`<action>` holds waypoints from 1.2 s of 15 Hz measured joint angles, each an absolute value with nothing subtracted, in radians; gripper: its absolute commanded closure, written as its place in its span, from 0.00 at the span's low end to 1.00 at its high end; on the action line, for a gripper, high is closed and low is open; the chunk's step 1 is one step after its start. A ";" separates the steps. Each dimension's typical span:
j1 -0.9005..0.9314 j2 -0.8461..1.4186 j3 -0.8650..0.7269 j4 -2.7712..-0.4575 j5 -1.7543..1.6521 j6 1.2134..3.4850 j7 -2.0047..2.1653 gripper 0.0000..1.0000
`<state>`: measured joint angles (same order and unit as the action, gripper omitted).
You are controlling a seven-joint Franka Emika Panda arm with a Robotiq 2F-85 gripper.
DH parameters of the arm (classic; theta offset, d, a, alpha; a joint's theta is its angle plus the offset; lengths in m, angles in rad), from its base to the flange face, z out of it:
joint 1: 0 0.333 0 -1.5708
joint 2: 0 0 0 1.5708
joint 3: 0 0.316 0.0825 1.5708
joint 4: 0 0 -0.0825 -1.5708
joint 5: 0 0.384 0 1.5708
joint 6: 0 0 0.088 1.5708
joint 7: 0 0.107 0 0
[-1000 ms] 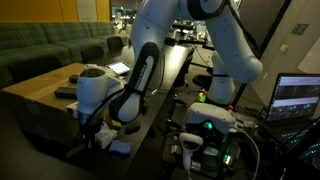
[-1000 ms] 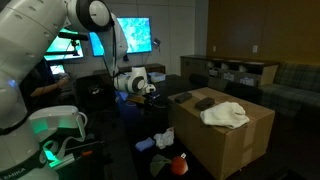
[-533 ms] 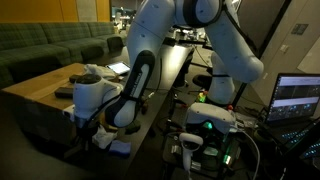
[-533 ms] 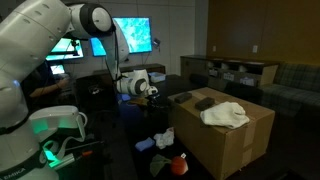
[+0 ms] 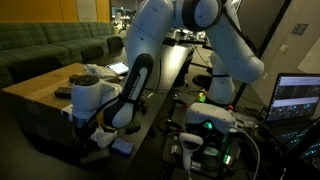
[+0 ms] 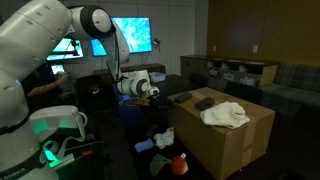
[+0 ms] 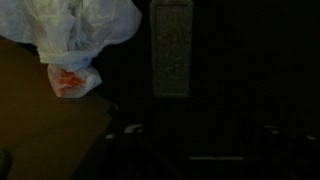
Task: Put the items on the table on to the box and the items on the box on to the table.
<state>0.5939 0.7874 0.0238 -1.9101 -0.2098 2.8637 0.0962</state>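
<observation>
Jaws too dark to judge open or closed, gripper (image 6: 152,91) near box (image 6: 232,146), remote (image 7: 172,48) beside white bag (image 7: 72,30), lettering blurred

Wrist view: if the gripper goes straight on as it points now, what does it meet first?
Probably the grey remote lying on the dark table ahead of the gripper; depth is unclear in this dim picture.

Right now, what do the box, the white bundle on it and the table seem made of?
The box: brown cardboard, matte, with flat panels and creased edges. The white bundle: soft cloth or thin plastic, crumpled; too blurry to tell which. The table: smooth, dark, hard surface; material unclear.
</observation>
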 measured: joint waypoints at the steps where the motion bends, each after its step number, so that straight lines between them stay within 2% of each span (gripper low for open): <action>1: 0.594 0.787 0.022 -1.908 -0.210 2.864 0.102 0.00; 9: 0.616 0.748 -0.079 -1.956 -0.210 2.873 0.250 0.00; 18: 0.738 0.688 -0.244 -2.096 -0.210 2.876 0.446 0.00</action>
